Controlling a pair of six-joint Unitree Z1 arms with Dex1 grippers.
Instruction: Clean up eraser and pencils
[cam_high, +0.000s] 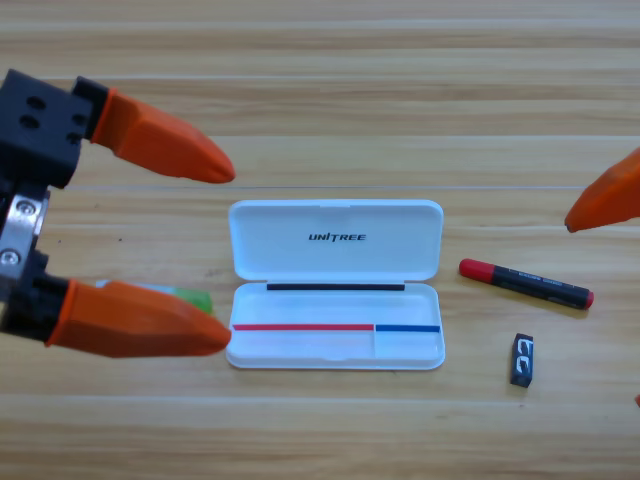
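Observation:
The white case (336, 240) lies open in the middle of the table, its lid folded back. To its right lies the black marker with a red cap (526, 283), slightly slanted. Below that sits the small black eraser (521, 360). The light green glue stick (185, 296) lies left of the case, mostly hidden under the lower jaw of my left gripper (225, 255). That gripper is large at the left edge, open, its jaws wide apart with nothing between them. Only a jaw tip of my right gripper (603, 200) shows at the right edge.
Wooden table all around. The open case has a long left compartment and a smaller right one, with nothing inside.

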